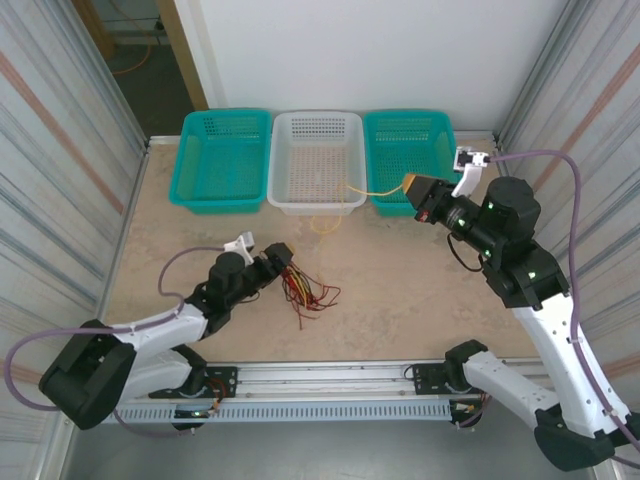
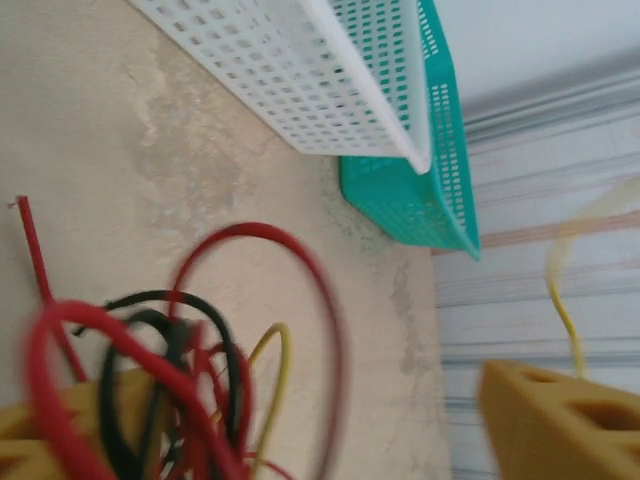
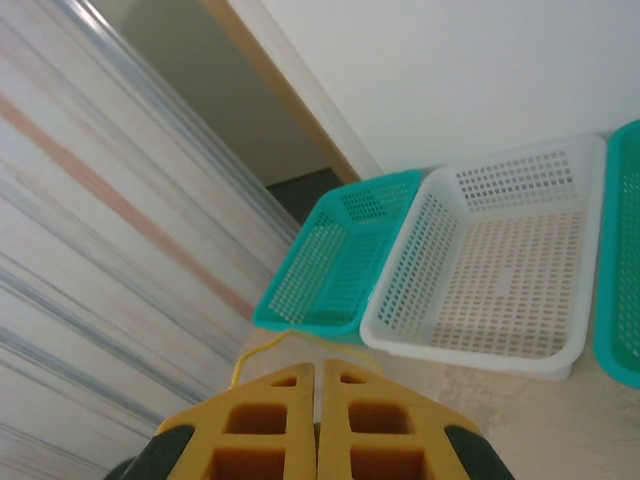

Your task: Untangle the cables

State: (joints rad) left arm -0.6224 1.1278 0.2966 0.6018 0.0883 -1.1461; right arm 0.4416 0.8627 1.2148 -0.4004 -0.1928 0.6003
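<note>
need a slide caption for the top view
Right gripper holds a yellow cable near the white basket; left gripper sits at the red-black tangle.

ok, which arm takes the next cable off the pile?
Left. The left gripper sits open at the tangled cables; the right gripper is shut on a yellow cable up by the white basket.

Three baskets stand side by side along the table's far edge: left basket, middle basket, right basket; the cable tangle lies toward the near edge, left of centre, at the left gripper; a single cable runs from the right gripper, before the right basket, to the middle basket's front right corner.
</note>
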